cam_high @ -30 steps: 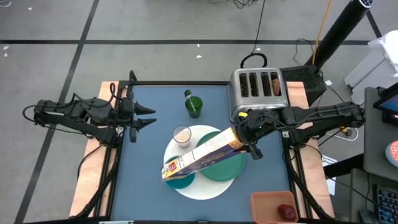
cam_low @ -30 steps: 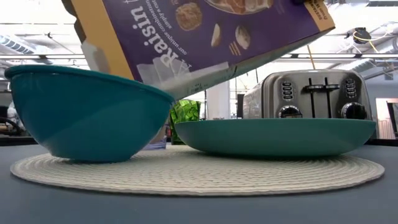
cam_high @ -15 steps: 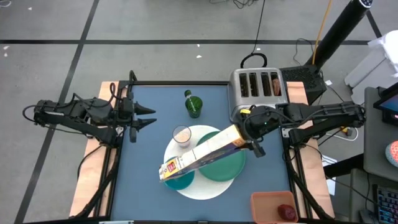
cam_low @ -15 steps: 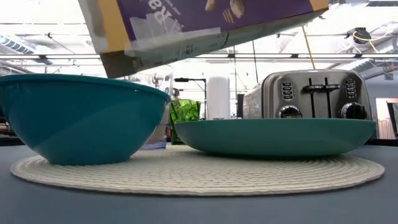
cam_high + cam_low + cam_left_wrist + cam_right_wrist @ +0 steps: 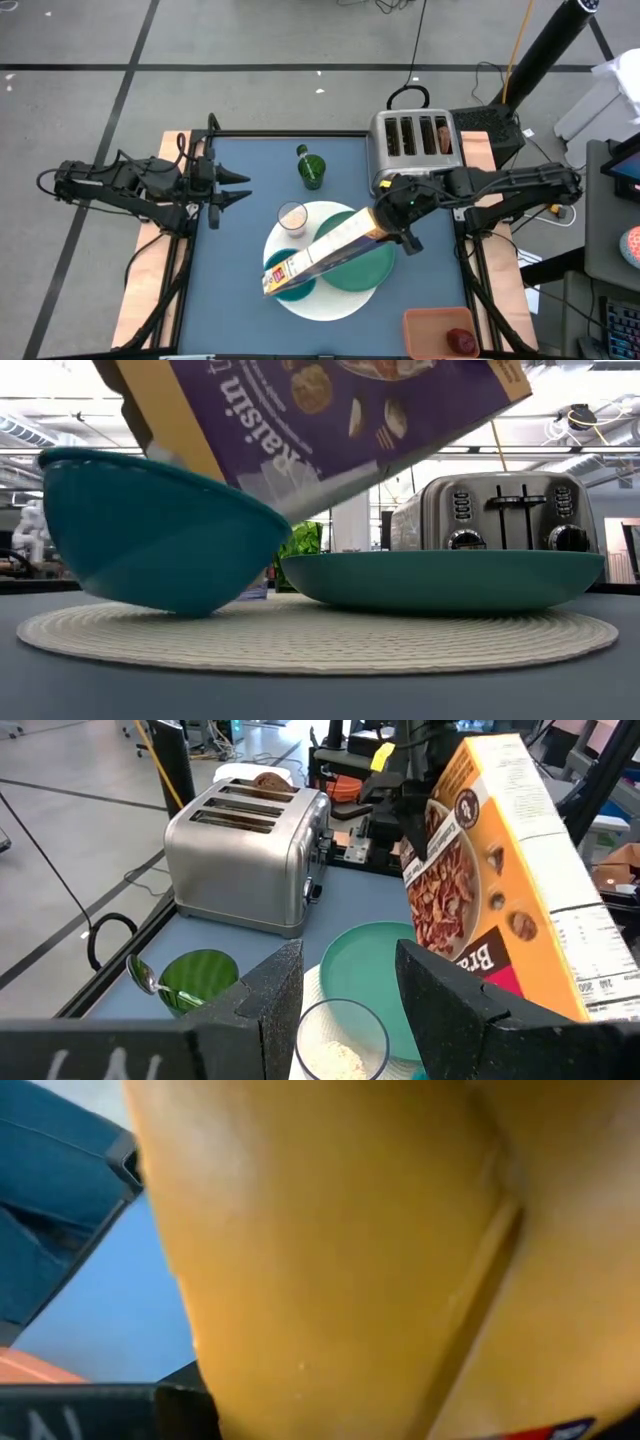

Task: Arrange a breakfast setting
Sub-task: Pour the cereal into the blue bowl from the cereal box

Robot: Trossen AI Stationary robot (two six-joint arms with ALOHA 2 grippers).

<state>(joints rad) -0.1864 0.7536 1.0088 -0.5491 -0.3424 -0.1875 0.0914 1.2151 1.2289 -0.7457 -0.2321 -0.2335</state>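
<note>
My right gripper (image 5: 392, 226) is shut on the purple cereal box (image 5: 325, 255), which slants down from the gripper over the green plate (image 5: 362, 265) to the teal bowl (image 5: 291, 291). In the low view the bowl (image 5: 160, 540) is tipped on the big white mat (image 5: 320, 635), with the box's lower end (image 5: 215, 460) at its rim. The small clear glass (image 5: 292, 216) stands on the mat's far-left part. The green cup (image 5: 311, 172) with the spoon (image 5: 145, 978) stands behind it. My left gripper (image 5: 240, 187) waits open at the table's left. My right gripper holds the cereal box by its upper end (image 5: 376, 224), coming from the table's right side. The box fills the right wrist view (image 5: 350, 1230) and hides the fingers. The box is tilted, its lower end (image 5: 276, 278) down over the bowl.
The silver toaster (image 5: 415, 140) stands at the far right with the bagel (image 5: 443, 135) in a slot. The orange-pink tray (image 5: 440, 335) at the near right holds the dark-red fruit (image 5: 460, 340). Bare blue table lies left of the mat.
My right gripper first raised the cereal box's lower end clear of the bowl, then brought it down again onto the bowl. The bowl, level half a second ago, has tipped on the mat, its plate side down.
</note>
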